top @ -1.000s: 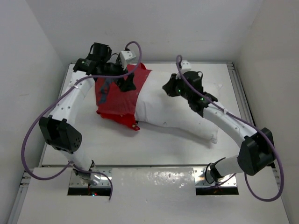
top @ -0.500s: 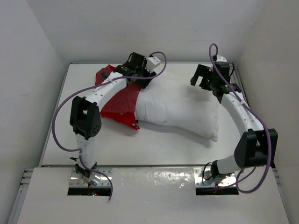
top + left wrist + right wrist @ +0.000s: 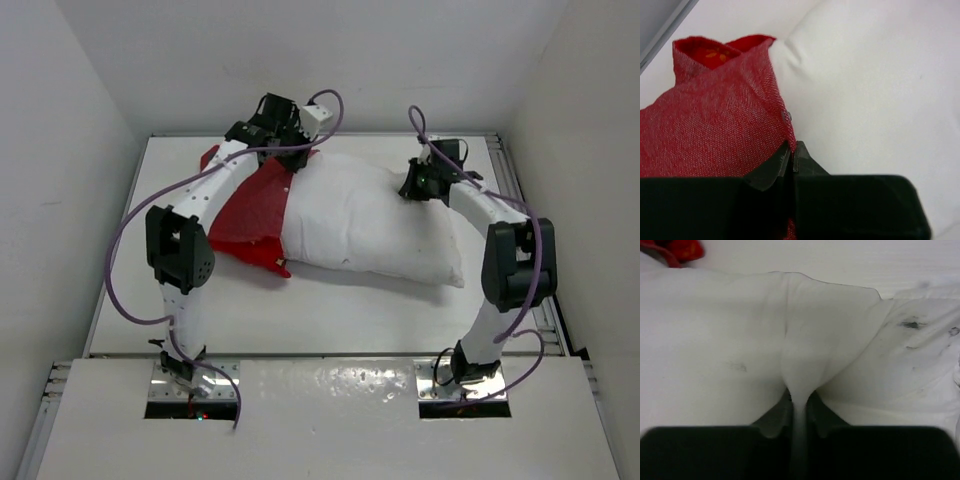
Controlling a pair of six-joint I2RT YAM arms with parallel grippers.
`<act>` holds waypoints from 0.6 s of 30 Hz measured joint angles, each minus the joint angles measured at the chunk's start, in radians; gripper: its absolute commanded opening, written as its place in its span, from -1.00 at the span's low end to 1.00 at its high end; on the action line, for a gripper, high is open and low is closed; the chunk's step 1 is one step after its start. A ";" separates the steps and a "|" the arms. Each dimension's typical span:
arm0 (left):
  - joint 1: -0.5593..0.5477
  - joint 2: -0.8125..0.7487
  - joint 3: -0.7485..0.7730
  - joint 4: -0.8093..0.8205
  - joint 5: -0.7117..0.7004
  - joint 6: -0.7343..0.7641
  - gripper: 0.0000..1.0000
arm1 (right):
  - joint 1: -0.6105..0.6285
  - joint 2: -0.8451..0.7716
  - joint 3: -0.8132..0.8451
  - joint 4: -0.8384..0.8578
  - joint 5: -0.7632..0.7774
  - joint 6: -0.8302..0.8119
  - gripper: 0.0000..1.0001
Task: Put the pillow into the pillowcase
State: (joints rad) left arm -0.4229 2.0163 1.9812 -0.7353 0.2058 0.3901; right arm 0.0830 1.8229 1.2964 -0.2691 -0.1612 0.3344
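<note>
The pillow (image 3: 370, 215) lies mid-frame on the worktop (image 3: 330, 320). Its left end is inside the red pillowcase (image 3: 250, 210); most of it is bare. At upper centre the left tool (image 3: 793, 156) is pinched tight on the case's open hem. The right tool (image 3: 799, 405) nips a thin fold of pillow cover at its upper edge. Both look light and soft: the pillow compresses, the case is limp and bunches. Grip hem and seams, not the plump middle.
</note>
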 measured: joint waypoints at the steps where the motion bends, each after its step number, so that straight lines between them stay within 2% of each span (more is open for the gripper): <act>1: 0.008 0.000 0.009 -0.011 0.017 -0.001 -1.00 | 0.016 -0.015 -0.030 0.034 -0.010 0.008 -1.00; 7: 0.035 -0.008 0.022 -0.016 0.101 -0.002 -1.00 | 0.135 -0.182 -0.280 0.193 -0.032 0.074 -1.00; 11: 0.027 -0.008 0.041 -0.011 0.148 -0.003 -1.00 | 0.317 -0.315 -0.412 0.273 -0.024 0.080 -0.97; 12: 0.026 -0.008 0.050 -0.011 0.160 -0.003 -1.00 | 0.369 -0.346 -0.432 0.283 -0.027 0.072 -0.34; 13: 0.026 -0.008 0.061 -0.015 0.178 -0.002 -1.00 | 0.416 -0.372 -0.441 0.287 -0.037 0.068 0.07; 15: 0.025 -0.008 0.078 -0.025 0.211 0.005 -1.00 | 0.478 -0.417 -0.439 0.285 -0.113 0.055 0.51; 18: 0.025 -0.010 0.081 -0.039 0.235 0.025 -1.00 | 0.434 -0.459 -0.403 0.289 -0.218 0.072 0.88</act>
State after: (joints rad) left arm -0.3977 2.0064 2.0624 -0.7746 0.4408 0.4149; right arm 0.5171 1.3643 0.8932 0.0200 -0.3790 0.4065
